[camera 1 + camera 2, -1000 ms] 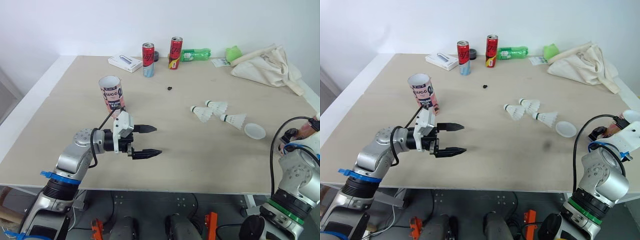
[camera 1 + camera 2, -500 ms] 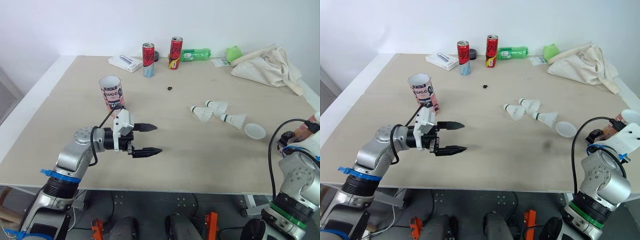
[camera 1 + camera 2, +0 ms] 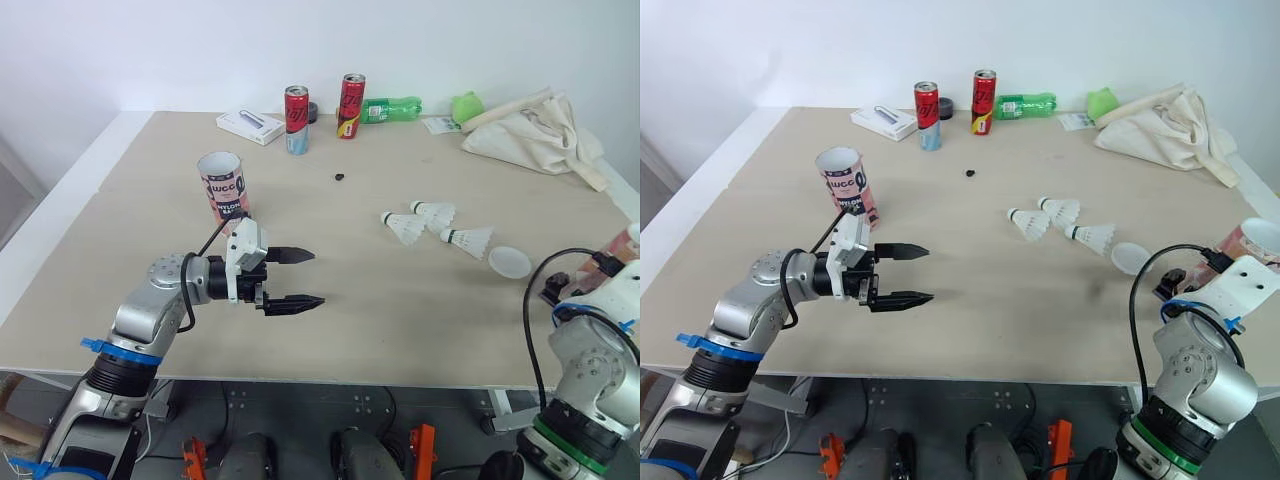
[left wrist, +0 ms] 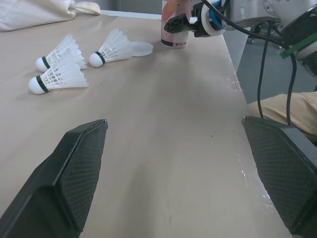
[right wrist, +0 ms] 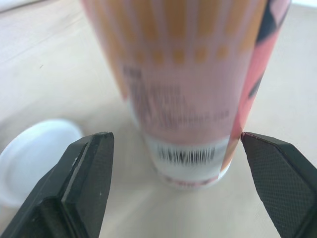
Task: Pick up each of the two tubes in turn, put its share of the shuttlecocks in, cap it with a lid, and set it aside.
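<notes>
Your right gripper point(image 5: 176, 136) is spread open, with the right tube point(image 5: 183, 74) upright just ahead of the gap. The tube has a barcode near its base; the other print is blurred. A lid point(image 5: 34, 153) lies just beside it. Your left gripper point(image 3: 315, 278) is open too, holding nothing. The left tube point(image 3: 222, 186) stands upright near its wrist, with lettering like "UCC". Three shuttlecocks point(image 3: 405, 228) lie loose between the tubes.

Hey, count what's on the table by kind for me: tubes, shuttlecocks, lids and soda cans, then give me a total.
Tubes: 2
Shuttlecocks: 3
Lids: 1
Soda cans: 2
Total: 8
</notes>
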